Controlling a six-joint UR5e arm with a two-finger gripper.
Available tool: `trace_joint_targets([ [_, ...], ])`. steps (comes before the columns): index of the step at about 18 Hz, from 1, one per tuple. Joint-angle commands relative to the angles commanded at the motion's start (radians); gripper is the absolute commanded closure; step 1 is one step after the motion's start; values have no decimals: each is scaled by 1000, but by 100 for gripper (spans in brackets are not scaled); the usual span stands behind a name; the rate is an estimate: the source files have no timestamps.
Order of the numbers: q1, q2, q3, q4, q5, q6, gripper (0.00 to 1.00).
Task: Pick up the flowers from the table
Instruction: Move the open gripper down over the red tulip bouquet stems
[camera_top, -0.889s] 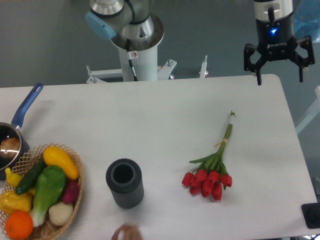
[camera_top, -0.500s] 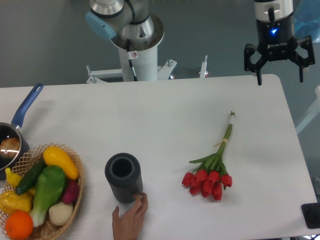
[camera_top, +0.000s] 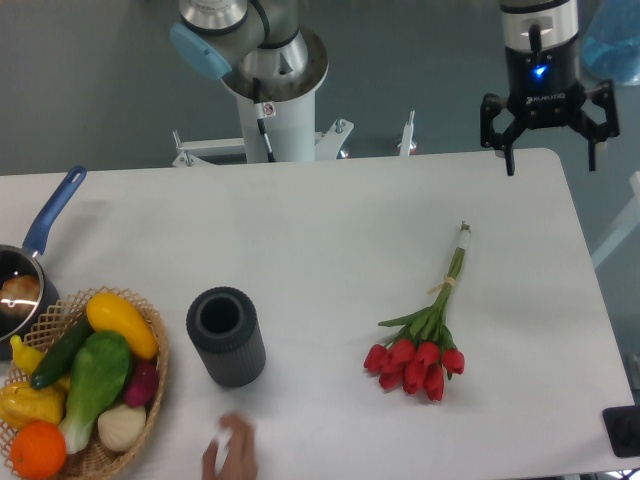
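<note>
The flowers (camera_top: 425, 338), a small bunch of red tulips with green leaves and long thin tied stems, lie on the white table (camera_top: 330, 220) at the right, buds toward the front edge and stems pointing to the back. My gripper (camera_top: 548, 155) hangs open and empty above the table's back right corner, well behind the stem ends and apart from the flowers.
A dark ribbed cylinder vase (camera_top: 226, 336) stands front left of the flowers. A person's hand (camera_top: 230, 459) is at the front edge below it. A wicker basket (camera_top: 150, 352) of vegetables and a blue-handled pot (camera_top: 45, 225) sit at the left. The arm's base (camera_top: 272, 90) stands behind the table.
The person's hand has pushed the dark vase to the left and drawn back toward the front edge. My gripper has shifted slightly left and down. The flowers have not moved.
</note>
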Motion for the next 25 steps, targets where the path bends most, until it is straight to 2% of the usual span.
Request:
trace_joint_targets([
  [4,-14,-8,-80,-3,-2,-40,0],
  [8,-52,-75,-83,-8,0,-132,0],
  [13,-89,-143,-81,-6,2,-132,0],
  [17,-106,-186,-104,-3,5,-118,0],
  [25,-149,-294,-68,3,3,-121,0],
])
